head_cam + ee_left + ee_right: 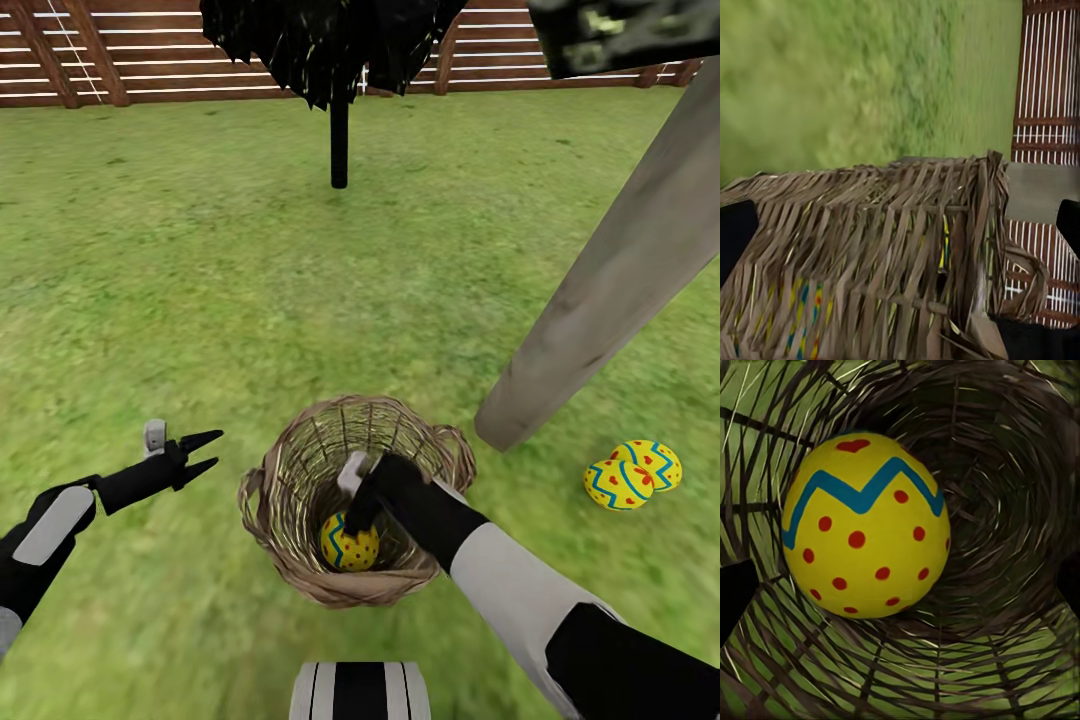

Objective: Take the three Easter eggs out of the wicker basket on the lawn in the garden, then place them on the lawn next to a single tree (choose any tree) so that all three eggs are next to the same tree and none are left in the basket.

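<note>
The right gripper [360, 520] is lowered into the wicker basket [290, 470], fingers spread beside the last Easter egg [349, 547]; the left gripper [205, 452] is held open nearby.

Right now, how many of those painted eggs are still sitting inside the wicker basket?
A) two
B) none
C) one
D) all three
C: a single Easter egg lies in the wicker basket, with the right gripper reaching down beside it, while the two other eggs rest on the lawn near the pale tree trunk.
</note>
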Robot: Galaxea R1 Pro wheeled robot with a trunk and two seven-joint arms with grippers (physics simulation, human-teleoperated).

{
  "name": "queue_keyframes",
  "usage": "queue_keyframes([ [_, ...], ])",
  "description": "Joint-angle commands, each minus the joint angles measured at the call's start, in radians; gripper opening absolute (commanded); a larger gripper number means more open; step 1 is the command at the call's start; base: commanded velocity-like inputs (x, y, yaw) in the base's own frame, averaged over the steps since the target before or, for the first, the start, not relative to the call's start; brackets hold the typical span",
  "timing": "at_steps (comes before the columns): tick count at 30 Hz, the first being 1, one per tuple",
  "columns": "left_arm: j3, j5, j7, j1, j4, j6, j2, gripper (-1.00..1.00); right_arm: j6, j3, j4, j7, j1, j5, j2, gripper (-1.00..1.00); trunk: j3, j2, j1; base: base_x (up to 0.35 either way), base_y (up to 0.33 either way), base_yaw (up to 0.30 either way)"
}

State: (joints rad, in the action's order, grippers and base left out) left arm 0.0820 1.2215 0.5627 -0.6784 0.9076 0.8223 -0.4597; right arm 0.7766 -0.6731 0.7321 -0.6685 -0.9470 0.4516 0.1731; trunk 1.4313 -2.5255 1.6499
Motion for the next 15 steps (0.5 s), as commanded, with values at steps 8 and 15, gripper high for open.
queue_keyframes([
  [8, 0.002, 0.003, 0.002, -0.001, -0.001, 0.002, 0.003, 1.0, 0.046, -0.002, 0.0, -0.009, -0.046, 0.058, 0.001, 1.0, 0.001, 0.0, 0.0, 0.0, 0.0, 0.0],
  [15, 0.002, 0.003, 0.001, 0.0, -0.001, 0.0, 0.009, 1.0, 0.084, -0.002, 0.008, -0.012, -0.053, 0.099, 0.001, 1.0, 0.001, 0.0, 0.0, 0.0, 0.0, 0.0],
])
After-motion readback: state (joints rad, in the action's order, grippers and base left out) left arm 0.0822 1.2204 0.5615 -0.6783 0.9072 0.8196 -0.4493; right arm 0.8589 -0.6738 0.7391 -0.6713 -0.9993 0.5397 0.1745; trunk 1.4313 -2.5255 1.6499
